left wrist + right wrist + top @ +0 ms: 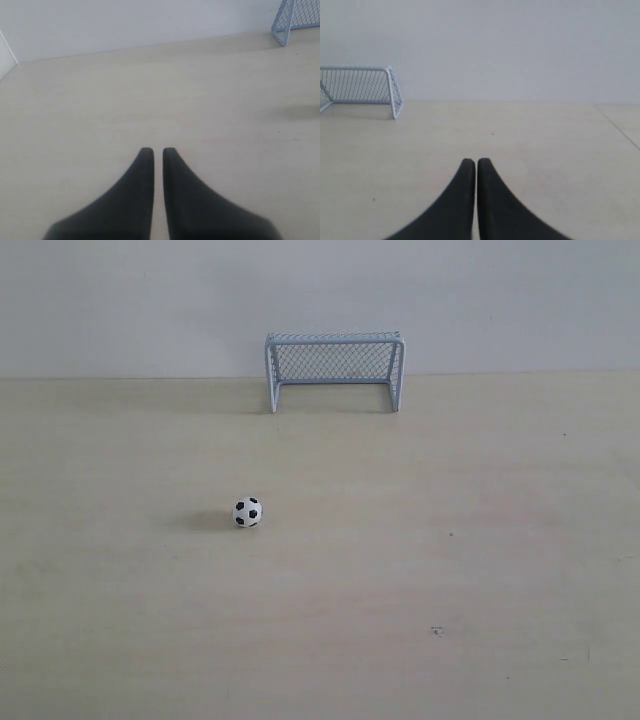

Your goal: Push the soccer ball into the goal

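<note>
Since the soccer ball (247, 512) sits toward 9 o'clock on the tabletop (480, 570), goal (334, 360) at its 1 o'clock, left pincer (153, 150) looks nearer; it and right pincer (476, 161) are pinched together, empty

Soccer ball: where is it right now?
Exterior view: the soccer ball sits alone on the table, left of centre, well in front of the goal and slightly left of its left post. Neither wrist view shows it.
</note>
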### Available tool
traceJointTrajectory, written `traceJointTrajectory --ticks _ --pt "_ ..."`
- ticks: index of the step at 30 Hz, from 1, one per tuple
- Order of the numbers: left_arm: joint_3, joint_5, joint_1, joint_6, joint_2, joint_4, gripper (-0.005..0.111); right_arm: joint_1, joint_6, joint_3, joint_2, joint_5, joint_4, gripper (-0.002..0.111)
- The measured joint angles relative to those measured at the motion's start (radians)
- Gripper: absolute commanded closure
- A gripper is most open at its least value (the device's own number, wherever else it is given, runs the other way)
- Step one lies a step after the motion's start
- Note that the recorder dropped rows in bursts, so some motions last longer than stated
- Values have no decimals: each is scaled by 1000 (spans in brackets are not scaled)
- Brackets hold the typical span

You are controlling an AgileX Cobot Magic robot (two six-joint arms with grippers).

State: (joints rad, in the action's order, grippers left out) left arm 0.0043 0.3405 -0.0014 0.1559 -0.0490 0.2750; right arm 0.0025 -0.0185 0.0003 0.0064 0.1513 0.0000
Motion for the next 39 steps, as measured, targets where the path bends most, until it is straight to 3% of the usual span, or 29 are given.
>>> traceJointTrajectory --ticks 23,39 --pt "0 0 0 0 0 0 100 0 -30 -19 6 -69 -7 108" --pt "0 0 0 0 0 0 100 0 -7 -156 260 -166 -7 108"
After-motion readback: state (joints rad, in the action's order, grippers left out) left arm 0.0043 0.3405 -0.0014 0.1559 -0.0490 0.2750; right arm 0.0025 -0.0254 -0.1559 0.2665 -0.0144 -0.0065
